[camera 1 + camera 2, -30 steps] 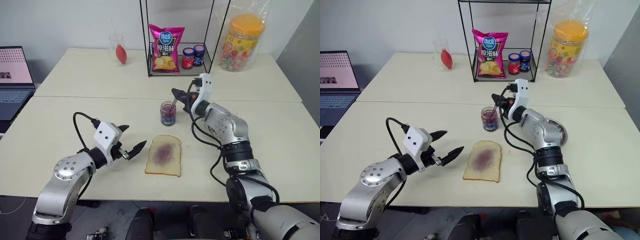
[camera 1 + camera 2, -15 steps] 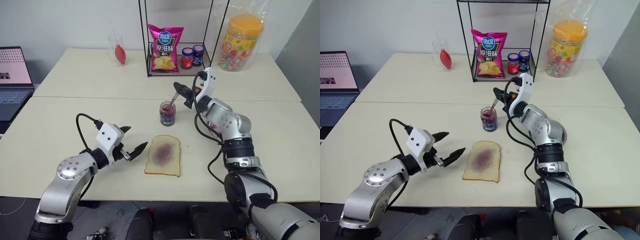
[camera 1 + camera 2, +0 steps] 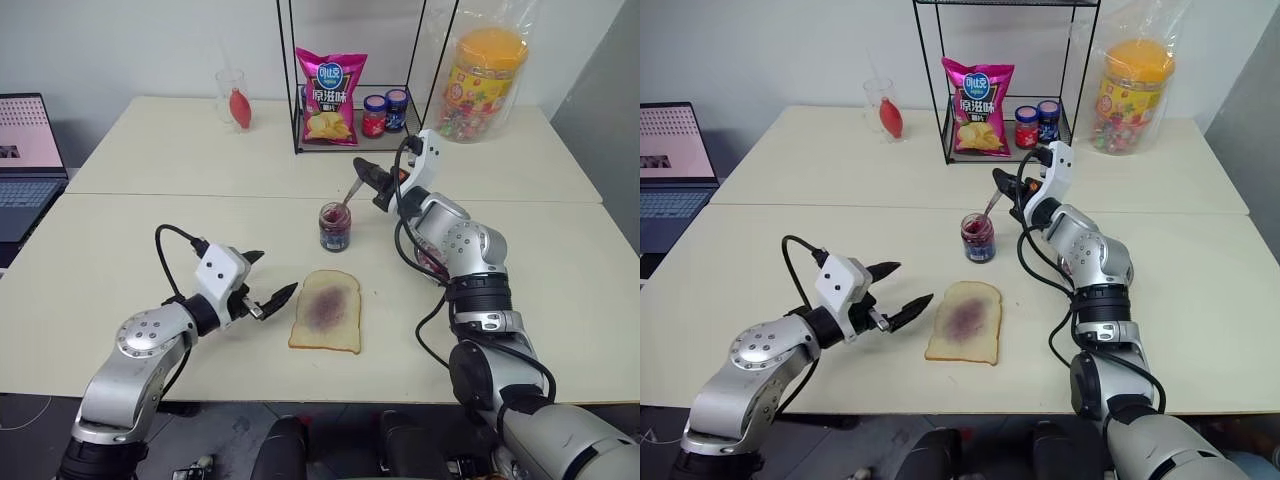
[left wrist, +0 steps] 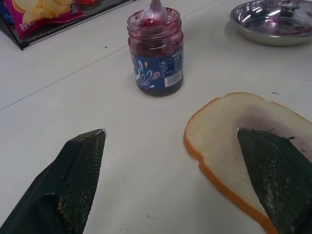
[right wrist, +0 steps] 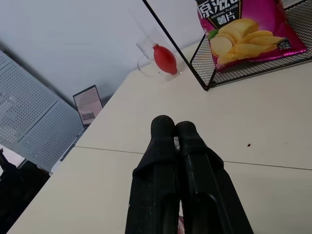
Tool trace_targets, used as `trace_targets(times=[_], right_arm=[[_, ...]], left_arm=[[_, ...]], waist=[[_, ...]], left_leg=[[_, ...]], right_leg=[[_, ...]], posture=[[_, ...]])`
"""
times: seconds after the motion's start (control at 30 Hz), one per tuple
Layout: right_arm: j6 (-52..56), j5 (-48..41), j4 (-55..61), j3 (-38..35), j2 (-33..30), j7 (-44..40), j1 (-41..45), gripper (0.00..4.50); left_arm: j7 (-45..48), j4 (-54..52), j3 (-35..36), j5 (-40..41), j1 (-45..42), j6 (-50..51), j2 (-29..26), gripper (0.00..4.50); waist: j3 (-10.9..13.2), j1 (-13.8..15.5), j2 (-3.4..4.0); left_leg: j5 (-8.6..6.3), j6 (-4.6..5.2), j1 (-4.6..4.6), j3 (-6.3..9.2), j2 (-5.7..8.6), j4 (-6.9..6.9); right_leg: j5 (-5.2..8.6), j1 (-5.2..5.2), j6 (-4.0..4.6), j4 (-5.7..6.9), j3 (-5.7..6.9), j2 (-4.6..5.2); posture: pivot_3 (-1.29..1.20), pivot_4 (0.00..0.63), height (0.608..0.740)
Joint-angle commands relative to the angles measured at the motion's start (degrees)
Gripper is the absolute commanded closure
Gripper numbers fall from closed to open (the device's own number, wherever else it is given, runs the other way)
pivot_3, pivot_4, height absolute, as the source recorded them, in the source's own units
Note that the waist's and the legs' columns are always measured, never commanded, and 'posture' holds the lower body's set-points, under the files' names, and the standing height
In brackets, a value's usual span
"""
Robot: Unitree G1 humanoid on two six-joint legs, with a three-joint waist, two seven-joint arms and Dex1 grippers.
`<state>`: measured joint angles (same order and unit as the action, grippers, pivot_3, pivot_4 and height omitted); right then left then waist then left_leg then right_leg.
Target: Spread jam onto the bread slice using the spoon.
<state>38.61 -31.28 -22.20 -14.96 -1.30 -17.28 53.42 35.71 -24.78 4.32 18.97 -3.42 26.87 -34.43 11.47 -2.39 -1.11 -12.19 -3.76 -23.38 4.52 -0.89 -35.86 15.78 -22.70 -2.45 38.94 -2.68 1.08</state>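
A: Since a second ago your right tool has lifted a little above the jar and rolled at the wrist; nothing else on the worktop has shifted.

B: Is it holding the spoon?

A: Yes. Its fingers are pressed together on the handle, and the spoon slants down so its bowl sits in the jar's mouth, in the jam.

B: And my left tool?

A: Spread wide, holding nothing. It hangs low over the near worktop, just left of the bread, one fingertip close to the crust.

B: Where's the bread against the jar?

A: Nearer to you than the jar and clear of it, lying flat with a purple smear at its centre. From the left wrist you can also see a steel plate to the right of the jar, stained with jam.

B: Anything behind?

A: Far side, a wire rack with a chip bag.
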Motion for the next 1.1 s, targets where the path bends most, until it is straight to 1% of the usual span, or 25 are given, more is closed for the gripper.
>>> trace_targets(times=[0.03,1.1], right_arm=[[1.1,-3.5,1.8,-2.2,0.6,1.0,2.1,4.49],[6.8,-13.8,-0.4,-10.7,2.2,11.2,2.8,4.49]], left_arm=[[0.1,-0.8,-0.2,-0.1,-1.2,-0.8,0.2,0.00],[-0.1,-1.0,-1.1,-0.3,-2.6,-0.6,0.0,0.00]], waist=[[0.0,0.0,0.00],[0.0,0.0,0.01]], left_leg=[[0.00,0.00,0.00,0.00,0.00,0.00],[0.00,0.00,-0.12,-0.01,0.00,0.03]], right_leg=[[0.00,0.00,0.00,0.00,0.00,0.00],[0.01,-0.14,0.01,-0.01,-0.01,0.00]], posture=[[0.00,0.150,0.740],[0.00,0.150,0.740]])
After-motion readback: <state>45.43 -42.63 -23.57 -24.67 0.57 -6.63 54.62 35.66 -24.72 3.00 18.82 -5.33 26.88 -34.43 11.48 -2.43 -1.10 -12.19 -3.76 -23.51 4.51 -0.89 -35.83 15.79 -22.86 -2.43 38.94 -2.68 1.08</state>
